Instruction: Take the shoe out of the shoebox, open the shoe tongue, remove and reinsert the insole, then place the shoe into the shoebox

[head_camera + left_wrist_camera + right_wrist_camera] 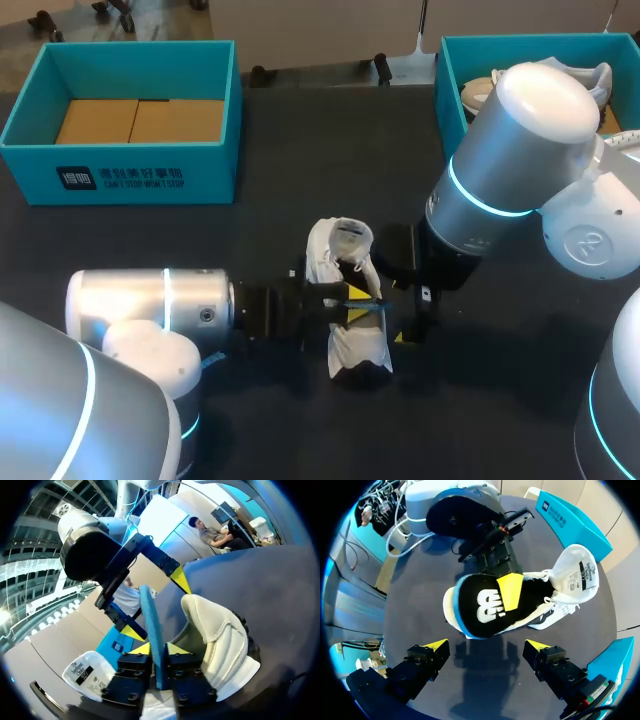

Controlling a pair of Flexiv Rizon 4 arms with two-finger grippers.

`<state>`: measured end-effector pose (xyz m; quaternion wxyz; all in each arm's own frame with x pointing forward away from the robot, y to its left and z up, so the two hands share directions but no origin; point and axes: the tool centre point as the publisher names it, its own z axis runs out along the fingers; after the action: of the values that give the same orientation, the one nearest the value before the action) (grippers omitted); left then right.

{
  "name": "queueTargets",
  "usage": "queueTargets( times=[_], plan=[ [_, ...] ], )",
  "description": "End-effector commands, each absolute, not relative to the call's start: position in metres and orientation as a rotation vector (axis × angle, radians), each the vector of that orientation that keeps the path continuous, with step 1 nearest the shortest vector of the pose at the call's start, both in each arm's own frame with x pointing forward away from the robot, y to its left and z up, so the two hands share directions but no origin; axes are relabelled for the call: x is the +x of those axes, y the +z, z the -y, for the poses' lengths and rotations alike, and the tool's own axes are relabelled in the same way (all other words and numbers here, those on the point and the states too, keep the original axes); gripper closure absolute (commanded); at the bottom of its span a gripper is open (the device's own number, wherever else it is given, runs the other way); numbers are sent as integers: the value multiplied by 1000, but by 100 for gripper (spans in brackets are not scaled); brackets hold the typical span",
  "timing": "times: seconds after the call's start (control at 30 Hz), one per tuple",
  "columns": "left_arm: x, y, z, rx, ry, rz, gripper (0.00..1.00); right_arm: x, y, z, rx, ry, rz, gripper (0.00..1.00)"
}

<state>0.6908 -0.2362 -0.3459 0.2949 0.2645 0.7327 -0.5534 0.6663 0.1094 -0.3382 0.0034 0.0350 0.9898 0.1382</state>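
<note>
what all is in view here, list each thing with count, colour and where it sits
white mesh sneaker: 1, white, middle of the table, tongue folded out
black foam insole with blue edge: 1, black and blue, upright against the sneaker
teal open-topped shoeboxes: 2, teal; left box far left, empty; right box far right
pale shoe: 1, off-white, inside the right box, partly hidden
black table: 1, black, under everything
left gripper: 1, yellow tips, clamped on the insole
right gripper: 1, yellow tips, spread wide beside the sneaker

Left end effector (159, 649) pinches the insole (150, 615); right end effector (485, 645) stands open.
</note>
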Motion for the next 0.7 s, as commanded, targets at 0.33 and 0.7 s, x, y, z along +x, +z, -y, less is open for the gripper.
queueTargets(
  times=[0.33, 0.7],
  plan=[
    [672, -326, 239, 749, -1509, -1923, 100, 666, -339, -111, 111, 429, -3101, 0],
    [688, -348, 238, 772, -1456, -1935, 100, 666, -339, -111, 111, 429, -3101, 0]
  ],
)
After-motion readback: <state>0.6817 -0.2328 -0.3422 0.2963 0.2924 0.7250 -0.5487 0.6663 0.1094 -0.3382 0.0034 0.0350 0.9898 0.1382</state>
